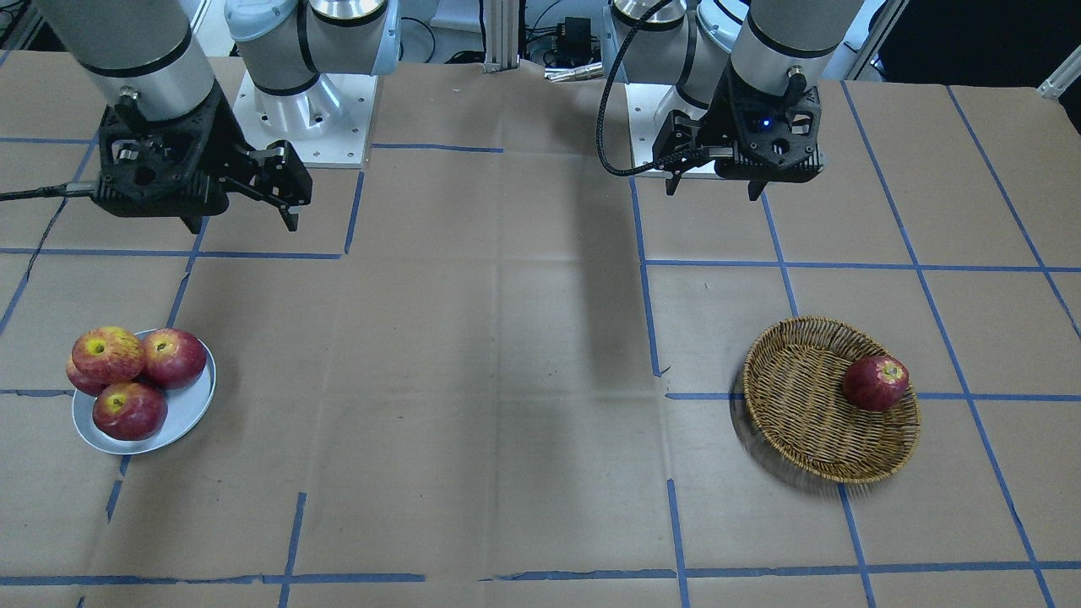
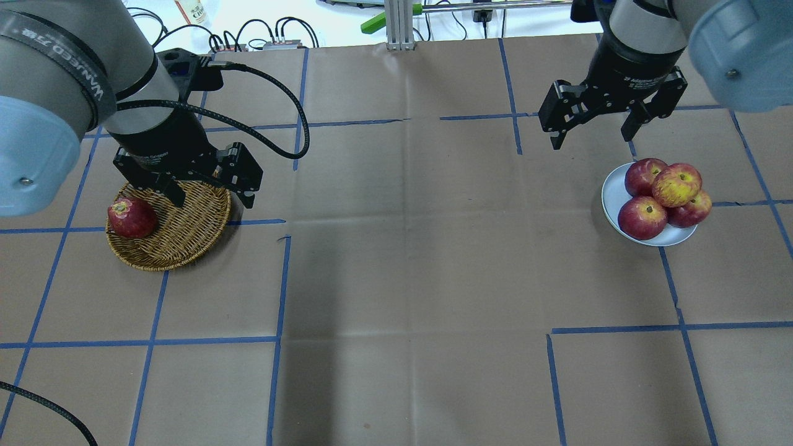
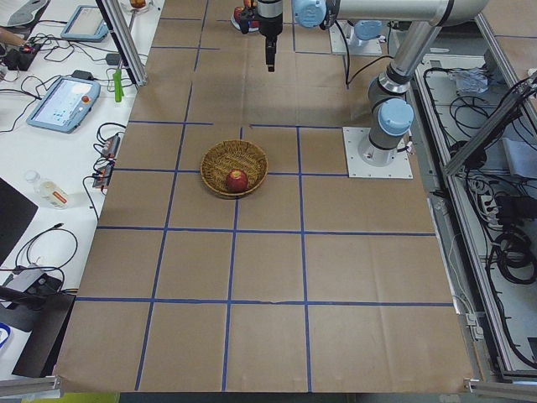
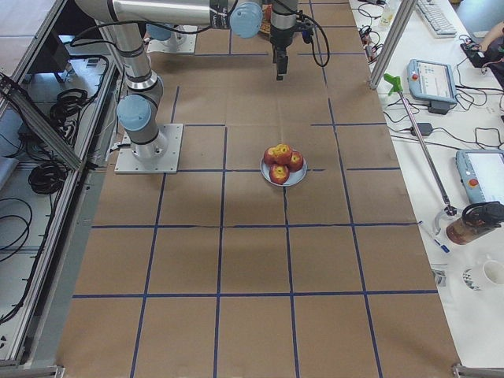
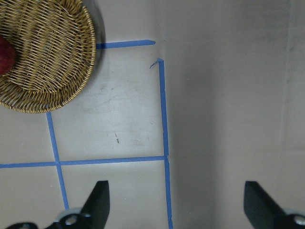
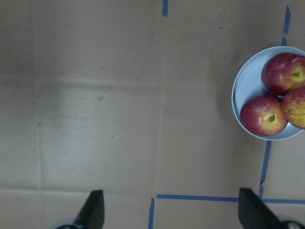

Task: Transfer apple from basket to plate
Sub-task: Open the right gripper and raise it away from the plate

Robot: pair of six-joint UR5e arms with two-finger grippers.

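The apple [image 2: 676, 184], pale pinkish-red with yellow mottling, lies on top of three deeper-red apples on the pale blue-grey plate [image 2: 613, 189]. It also shows in the front view [image 1: 107, 353] and at the right wrist view's right edge [image 6: 296, 107]. The wicker basket [image 2: 186, 229] holds one dark red apple [image 2: 131, 217]. My right gripper [image 2: 590, 139] is open and empty, raised to the left of the plate. My left gripper [image 2: 214, 199] is open and empty, raised to the right of the basket.
The table is covered in brown paper with a grid of blue tape lines [image 2: 282, 279]. The basket [image 1: 802, 405] and the plate [image 1: 186, 414] stand far apart at opposite sides. Cables and an aluminium post [image 2: 399, 25] lie beyond the far edge.
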